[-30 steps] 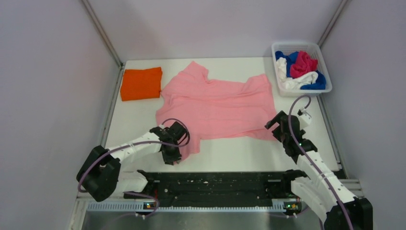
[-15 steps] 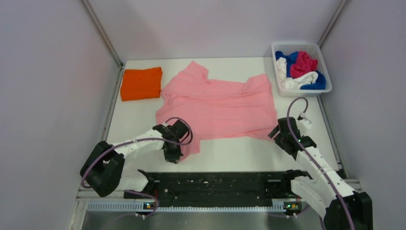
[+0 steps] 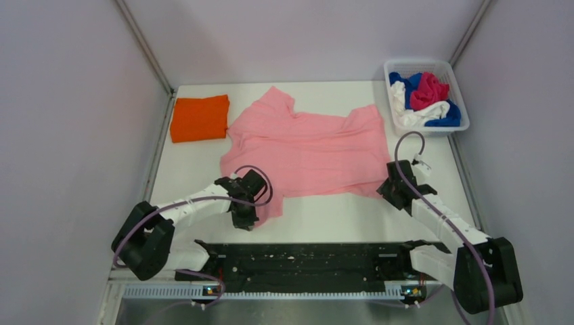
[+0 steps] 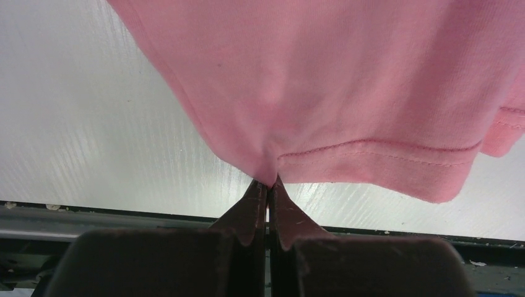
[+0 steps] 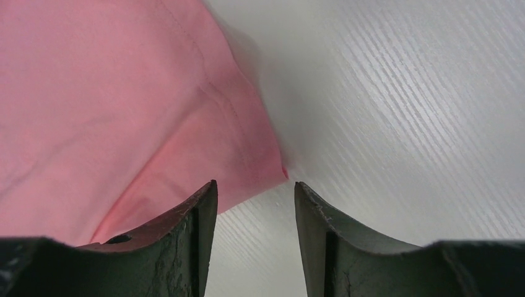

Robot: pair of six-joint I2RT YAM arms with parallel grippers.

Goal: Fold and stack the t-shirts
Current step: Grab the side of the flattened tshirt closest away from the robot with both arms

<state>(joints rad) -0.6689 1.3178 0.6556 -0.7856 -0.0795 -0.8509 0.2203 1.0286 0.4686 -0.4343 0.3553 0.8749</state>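
Observation:
A large light pink t-shirt (image 3: 308, 145) lies spread on the white table. My left gripper (image 3: 252, 215) is shut on its near left hem corner; in the left wrist view the fingertips (image 4: 268, 184) pinch the pink cloth (image 4: 347, 80). My right gripper (image 3: 389, 187) is open, low at the near right corner of the pink t-shirt. In the right wrist view the gripper (image 5: 255, 185) straddles the corner tip of the cloth (image 5: 124, 111), apart from it. A folded bright orange t-shirt (image 3: 199, 118) lies at the far left.
A white basket (image 3: 391, 70) at the far right holds crumpled blue (image 3: 449, 117), white (image 3: 417, 116) and magenta (image 3: 428, 90) t-shirts. A black rail (image 3: 304, 257) runs along the near table edge. Grey walls close in both sides.
My right gripper has moved down onto the table at the pink t-shirt's near right corner. My left gripper has shut on the near left corner.

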